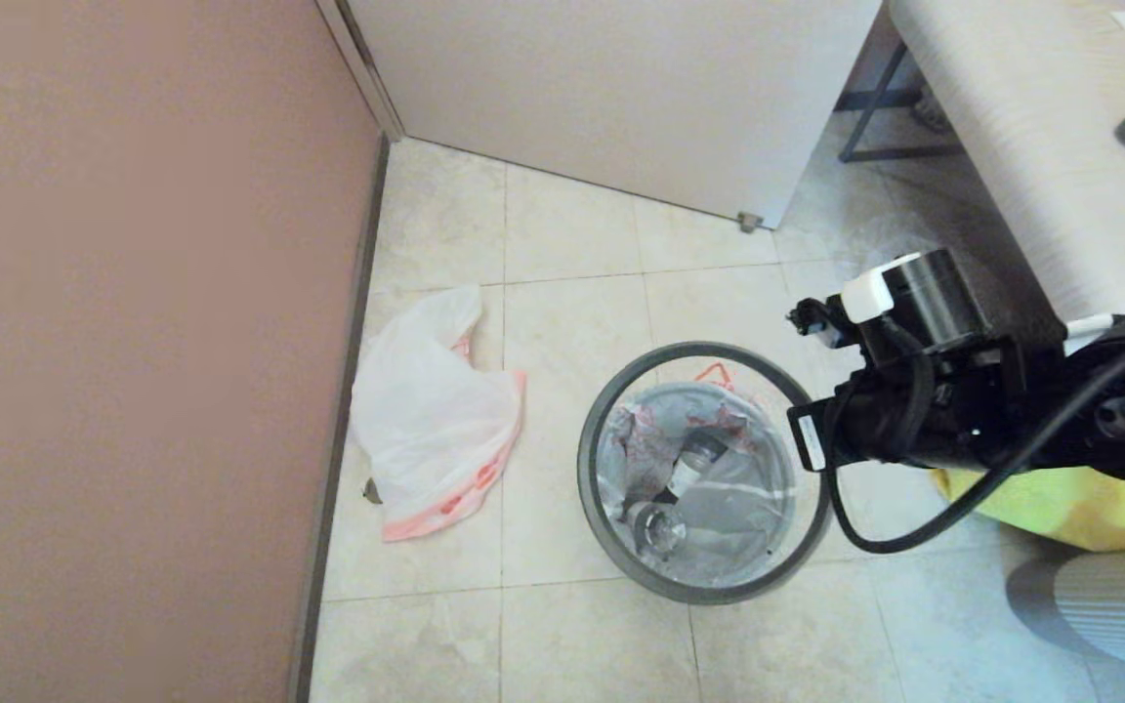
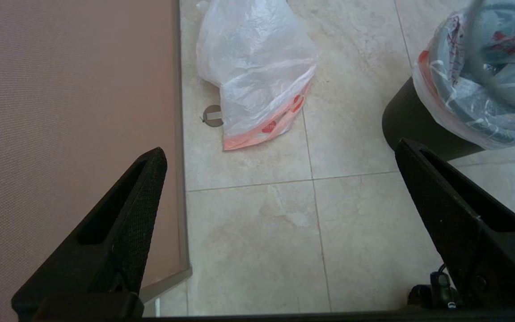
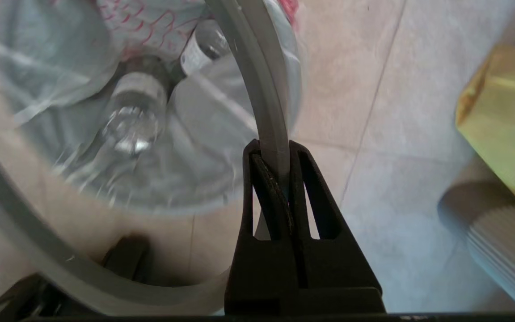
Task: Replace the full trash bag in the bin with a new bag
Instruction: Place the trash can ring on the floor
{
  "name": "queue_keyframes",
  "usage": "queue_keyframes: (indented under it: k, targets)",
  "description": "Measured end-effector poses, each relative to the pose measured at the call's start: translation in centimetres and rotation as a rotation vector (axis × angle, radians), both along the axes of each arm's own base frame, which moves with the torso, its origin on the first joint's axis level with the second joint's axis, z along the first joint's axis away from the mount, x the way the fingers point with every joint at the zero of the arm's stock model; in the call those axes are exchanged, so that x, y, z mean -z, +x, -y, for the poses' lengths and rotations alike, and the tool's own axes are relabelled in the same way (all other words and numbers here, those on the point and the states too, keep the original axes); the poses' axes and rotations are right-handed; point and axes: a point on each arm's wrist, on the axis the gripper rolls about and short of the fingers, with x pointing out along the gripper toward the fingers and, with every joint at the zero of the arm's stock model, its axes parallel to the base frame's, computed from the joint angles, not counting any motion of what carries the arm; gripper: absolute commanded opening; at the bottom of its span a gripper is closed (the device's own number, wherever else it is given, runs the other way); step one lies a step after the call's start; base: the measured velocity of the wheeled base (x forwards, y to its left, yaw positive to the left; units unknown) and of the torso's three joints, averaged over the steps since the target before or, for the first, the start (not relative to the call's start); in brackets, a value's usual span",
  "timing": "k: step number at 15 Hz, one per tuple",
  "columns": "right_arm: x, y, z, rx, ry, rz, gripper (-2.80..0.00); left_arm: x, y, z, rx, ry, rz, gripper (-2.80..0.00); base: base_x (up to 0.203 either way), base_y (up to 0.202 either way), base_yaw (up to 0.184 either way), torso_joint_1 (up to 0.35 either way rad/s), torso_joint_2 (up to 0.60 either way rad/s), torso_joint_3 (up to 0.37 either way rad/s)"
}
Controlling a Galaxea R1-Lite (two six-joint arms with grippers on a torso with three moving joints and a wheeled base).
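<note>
The black bin [image 2: 411,127] stands on the tiled floor, lined with the full trash bag [image 1: 719,498]. A clear bottle [image 3: 132,120] and crumpled scraps lie inside it. The bag's pink-red rim band [image 2: 423,85] folds over the bin's edge. My right gripper [image 3: 272,150] is shut on the dark grey hoop [image 1: 590,459], which hangs slightly above the bin's mouth at its right side. The new bag [image 1: 431,410] lies limp on the floor by the wall, left of the bin. My left gripper [image 2: 280,174] hangs open over bare tiles between the wall and the bin, holding nothing.
A pink wall [image 1: 133,342] runs along the left and a white door [image 1: 621,88] closes the back. A yellow fabric bag [image 1: 1080,503] and a grey ribbed object [image 1: 1119,605] sit right of the bin. A table [image 1: 1031,146] stands at the far right. A round doorstop [image 2: 213,116] is beside the new bag.
</note>
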Motion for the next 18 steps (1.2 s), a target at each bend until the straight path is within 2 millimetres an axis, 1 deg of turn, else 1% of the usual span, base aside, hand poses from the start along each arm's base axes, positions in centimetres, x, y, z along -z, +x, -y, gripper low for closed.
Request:
queue_keyframes:
  k: [3,5,7,11,14,16,18]
  targets:
    - [-1.6,-2.5,1.9,0.027,-0.012,-0.012,-2.8,0.0,0.0,0.0,0.0,0.001,0.0,0.0,0.0,0.0,0.0,0.0,0.0,0.0]
    - [-1.6,-3.5,3.8,0.073,-0.023,-0.016,-2.8,0.0,0.0,0.0,0.0,0.0,0.0,0.0,0.0,0.0,0.0,0.0,0.0,0.0]
    - [-0.6,-4.1,6.5,0.144,-0.047,-0.05,-2.8,0.0,0.0,0.0,0.0,0.0,0.0,0.0,0.0,0.0,0.0,0.0,0.0,0.0]
    - [2.5,-5.0,11.8,0.28,-0.07,-0.121,-2.8,0.0,0.0,0.0,0.0,0.001,0.0,0.0,0.0,0.0,0.0,0.0,0.0,0.0]
    - [3.7,-5.4,15.4,0.325,-0.086,-0.123,-2.8,0.0,0.0,0.0,0.0,0.0,0.0,0.0,0.0,0.0,0.0,0.0,0.0,0.0]
    - [4.6,-5.4,17.3,0.329,-0.09,-0.158,-2.8,0.0,0.0,0.0,0.0,0.001,0.0,0.0,0.0,0.0,0.0,0.0,0.0,0.0]
    - [5.8,-4.7,18.2,0.339,-0.086,-0.197,-2.8,0.0,0.0,0.0,0.001,0.0,0.0,0.0,0.0,0.0,0.0,0.0,0.0,0.0]
